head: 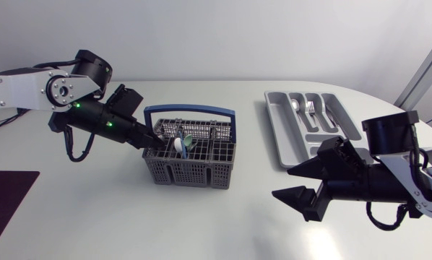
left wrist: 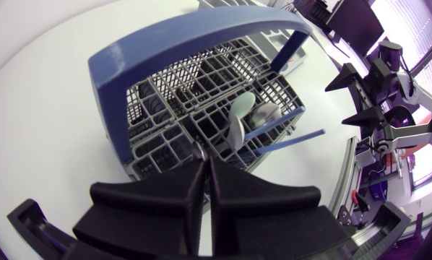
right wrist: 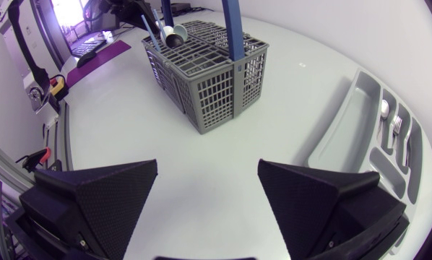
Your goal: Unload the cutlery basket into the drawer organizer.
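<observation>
r tool closest: wedge fingers spread wide, released, nothing betw them. it hangs low over bare white bench, betw basket and organizer.

l arm comes in from the left side and slants down to the basket. r arm comes in low from the right, its tool pointing toward the bench middle.

basket: grey mesh w/ an upright blue hoop handle, standing near mid-bench, well apart from the organizer.

organizer: grey tray on the right half of the bench, long slots running away from the r tool.

l tool: tips at the basket's near rim, under the handle. fingers clenched flat together. a small metal bit shows at the tips; can't tell if it's pinched.

cutlery in the basket: pale spoon standing bowl up in a mid cell, w/ blue-handled pcs leaning beside it.

in the organizer: spoon and fork lying in neighbouring slots at the far end.
</observation>
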Robot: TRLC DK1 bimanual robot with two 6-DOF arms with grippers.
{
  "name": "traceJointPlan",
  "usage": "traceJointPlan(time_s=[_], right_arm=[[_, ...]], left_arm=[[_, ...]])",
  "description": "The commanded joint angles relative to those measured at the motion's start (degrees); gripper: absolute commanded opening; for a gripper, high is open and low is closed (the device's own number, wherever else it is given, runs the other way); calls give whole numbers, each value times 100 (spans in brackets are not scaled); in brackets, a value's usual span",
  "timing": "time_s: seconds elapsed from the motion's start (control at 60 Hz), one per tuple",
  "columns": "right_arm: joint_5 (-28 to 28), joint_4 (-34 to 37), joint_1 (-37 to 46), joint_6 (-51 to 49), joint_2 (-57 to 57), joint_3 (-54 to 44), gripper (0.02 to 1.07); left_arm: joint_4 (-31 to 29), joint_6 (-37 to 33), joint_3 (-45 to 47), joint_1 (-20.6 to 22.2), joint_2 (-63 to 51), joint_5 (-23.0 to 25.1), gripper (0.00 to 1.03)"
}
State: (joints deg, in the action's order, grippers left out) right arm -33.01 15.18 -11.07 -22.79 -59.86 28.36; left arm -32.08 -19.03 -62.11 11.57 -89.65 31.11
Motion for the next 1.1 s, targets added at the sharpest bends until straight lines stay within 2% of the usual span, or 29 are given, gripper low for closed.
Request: traceJointPlan(time_s=[0.0,0.183,0.583,1.083], right_arm=[[-38,-6,52,-94,0,-138,102],[-38,3,52,-94,18,-129,102],[-47,143,52,-86,264,-94,102],[-144,732,-44,-200,976,144,102]], left_arm=[[-9,136,-38,-6,202,97,3],[-9,110,76,-111,360,527,3],[-36,189,93,-226,1178,844,3],[-282,373,-38,-155,1907,1257,3]])
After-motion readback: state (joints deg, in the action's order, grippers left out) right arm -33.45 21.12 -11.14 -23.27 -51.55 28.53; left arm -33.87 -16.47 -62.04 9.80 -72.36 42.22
